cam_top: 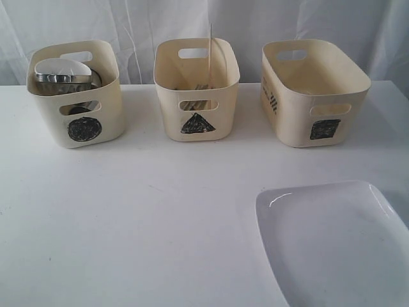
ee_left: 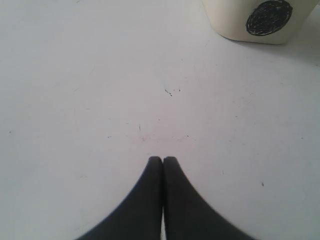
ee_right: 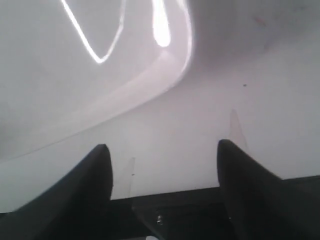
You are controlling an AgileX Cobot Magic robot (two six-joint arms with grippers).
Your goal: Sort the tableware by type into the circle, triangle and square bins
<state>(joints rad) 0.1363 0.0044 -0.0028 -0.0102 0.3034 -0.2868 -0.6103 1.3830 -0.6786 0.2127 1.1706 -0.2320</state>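
The white tabletop [cam_top: 160, 217] has three bins on its far side. The left circle bin [cam_top: 77, 121] holds steel bowls [cam_top: 64, 77], and a chopstick [cam_top: 210, 45] stands in the middle triangle bin [cam_top: 197, 96]. The big white plate [cam_top: 332, 243] lies near, on the right. My left claw [ee_left: 162, 161] is shut, holding nothing. My right claw [ee_right: 162, 145] is wide open by the plate's edge.
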